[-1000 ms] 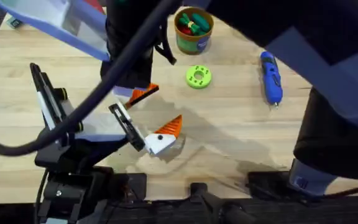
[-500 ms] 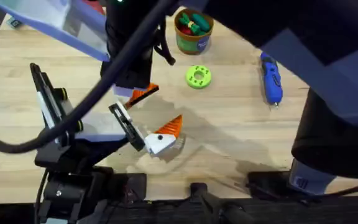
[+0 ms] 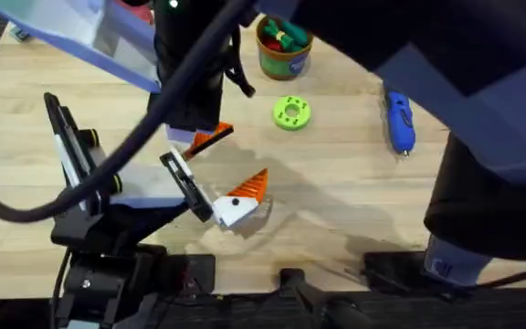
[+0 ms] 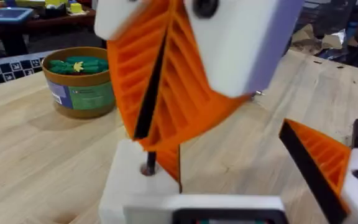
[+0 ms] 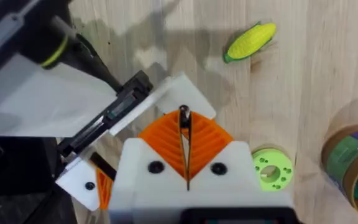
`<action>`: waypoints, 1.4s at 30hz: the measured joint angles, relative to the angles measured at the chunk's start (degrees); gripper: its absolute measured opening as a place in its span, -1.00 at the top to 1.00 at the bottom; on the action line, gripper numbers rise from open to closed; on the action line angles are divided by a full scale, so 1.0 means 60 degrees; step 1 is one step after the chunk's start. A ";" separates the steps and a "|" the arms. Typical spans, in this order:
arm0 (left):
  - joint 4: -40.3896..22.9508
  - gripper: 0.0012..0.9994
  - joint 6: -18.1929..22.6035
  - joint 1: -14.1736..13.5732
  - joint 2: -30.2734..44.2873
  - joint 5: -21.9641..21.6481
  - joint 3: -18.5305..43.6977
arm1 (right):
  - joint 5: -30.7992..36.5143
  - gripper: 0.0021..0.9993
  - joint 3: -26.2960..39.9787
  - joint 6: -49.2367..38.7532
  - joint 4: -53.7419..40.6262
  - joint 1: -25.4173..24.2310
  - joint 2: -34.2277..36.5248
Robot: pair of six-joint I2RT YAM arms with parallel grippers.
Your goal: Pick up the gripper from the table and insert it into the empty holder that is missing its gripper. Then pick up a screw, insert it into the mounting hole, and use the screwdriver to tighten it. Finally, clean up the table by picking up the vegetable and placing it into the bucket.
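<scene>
At bottom centre of the right wrist view you see the right gripper (image 5: 184, 146), pads pinched narrow on a thin dark screw (image 5: 183, 116). Left wrist view: screw tip sits at the hole in the white holder (image 4: 126, 186). The holder is one finger of the left gripper (image 4: 235, 180), whose fingers are spread wide and hold nothing. Yellow-green vegetable (image 5: 250, 40) lies on the table (image 3: 336, 183), upper right of the right wrist view. Overhead: bucket (image 3: 284, 50) top centre, green disc (image 3: 291, 112) just below it, blue screwdriver (image 3: 398, 119) at right.

Even overhead light is brightening the table (image 3: 336, 183); blurred dark arms are casting soft shadows toward six o'clock.
</scene>
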 joint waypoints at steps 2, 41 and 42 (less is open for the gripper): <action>0.0000 -0.97 0.0000 0.0000 0.0000 0.0000 0.0000 | -0.0001 0.99 0.0000 0.0000 0.0000 0.0000 0.0000; -0.0007 -0.97 -0.0142 0.0000 0.0025 -0.0003 0.0000 | 0.0034 0.96 0.0000 0.0066 0.0004 0.0007 0.0433; -0.0004 -0.97 -0.0138 0.0004 0.0029 0.0000 0.0000 | 0.0031 0.73 0.0000 0.0095 -0.0011 0.0007 0.0433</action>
